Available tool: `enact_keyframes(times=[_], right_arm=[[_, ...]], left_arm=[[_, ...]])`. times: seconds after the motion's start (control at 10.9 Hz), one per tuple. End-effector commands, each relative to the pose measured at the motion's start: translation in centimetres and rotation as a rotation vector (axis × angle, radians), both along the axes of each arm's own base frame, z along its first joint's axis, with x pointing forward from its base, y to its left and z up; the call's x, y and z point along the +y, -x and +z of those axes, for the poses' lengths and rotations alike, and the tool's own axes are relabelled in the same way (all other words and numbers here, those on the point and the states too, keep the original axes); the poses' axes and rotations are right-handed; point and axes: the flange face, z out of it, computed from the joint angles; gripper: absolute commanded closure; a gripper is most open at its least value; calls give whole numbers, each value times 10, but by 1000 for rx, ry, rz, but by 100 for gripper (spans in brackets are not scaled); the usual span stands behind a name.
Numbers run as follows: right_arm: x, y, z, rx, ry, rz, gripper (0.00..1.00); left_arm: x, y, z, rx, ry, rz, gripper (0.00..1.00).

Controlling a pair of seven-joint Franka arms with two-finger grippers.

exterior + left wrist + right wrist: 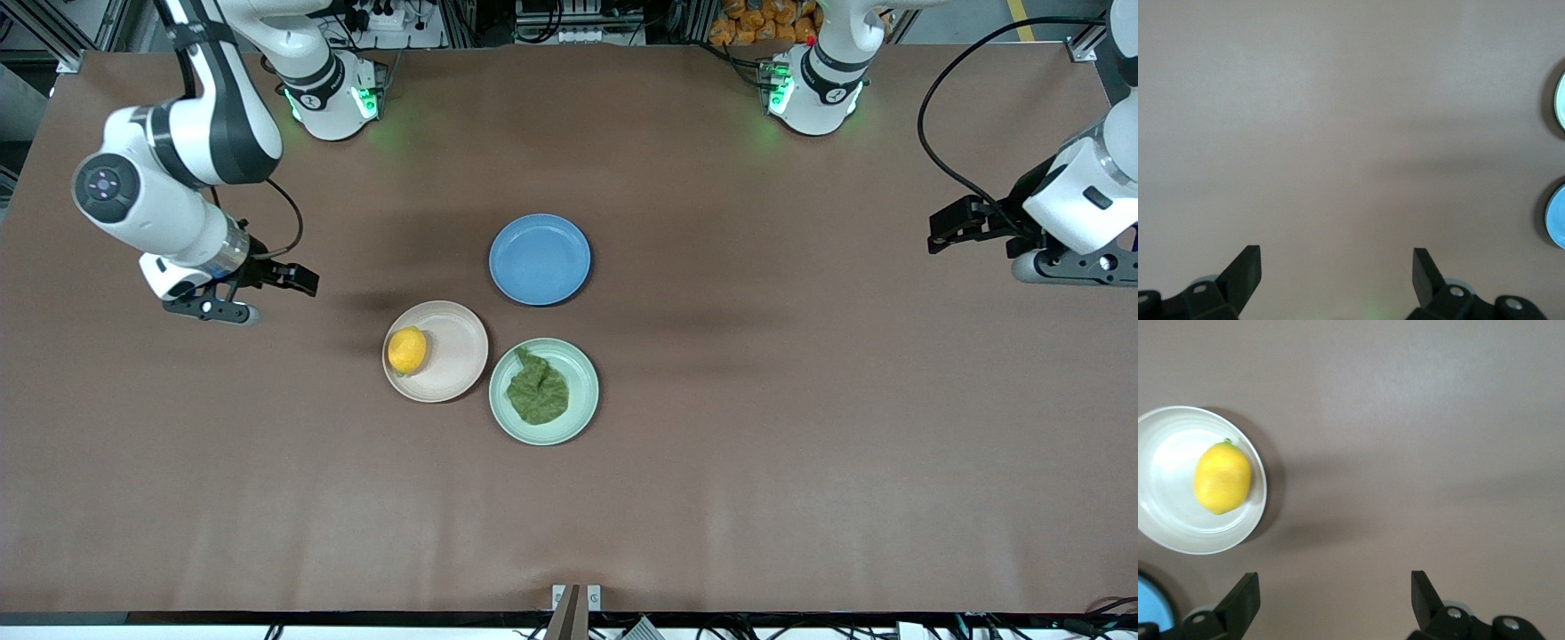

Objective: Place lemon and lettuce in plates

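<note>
Evidently done: the small oval yellow lemon rests in the pale beige-pink round plate, the wrinkly dark green lettuce leaf in the mint green plate. Both end effectors, right and left, hang released over bare brown desk, waiting clear.

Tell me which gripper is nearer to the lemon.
Right. The right gripper hovers open over bare table toward the right arm's end, just off the beige plate holding the lemon. The left gripper waits open at the left arm's end.
</note>
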Motion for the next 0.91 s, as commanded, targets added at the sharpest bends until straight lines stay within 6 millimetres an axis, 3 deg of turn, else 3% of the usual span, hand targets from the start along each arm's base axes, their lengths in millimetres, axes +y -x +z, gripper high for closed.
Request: enact_keyframes(times=[0.0, 0.09, 0.37, 0.82], right_arm=[[-4, -14, 67, 20, 0, 56, 0], [-3, -17, 85, 24, 0, 61, 0], [-6, -24, 151, 22, -8, 135, 0], [-10, -15, 227, -59, 33, 170, 0]], left_arm=[[-5, -1, 4, -21, 9, -2, 0], [-7, -1, 6, -22, 7, 81, 0], [-6, -2, 8, -38, -8, 42, 0], [2, -3, 7, -38, -7, -21, 0]])
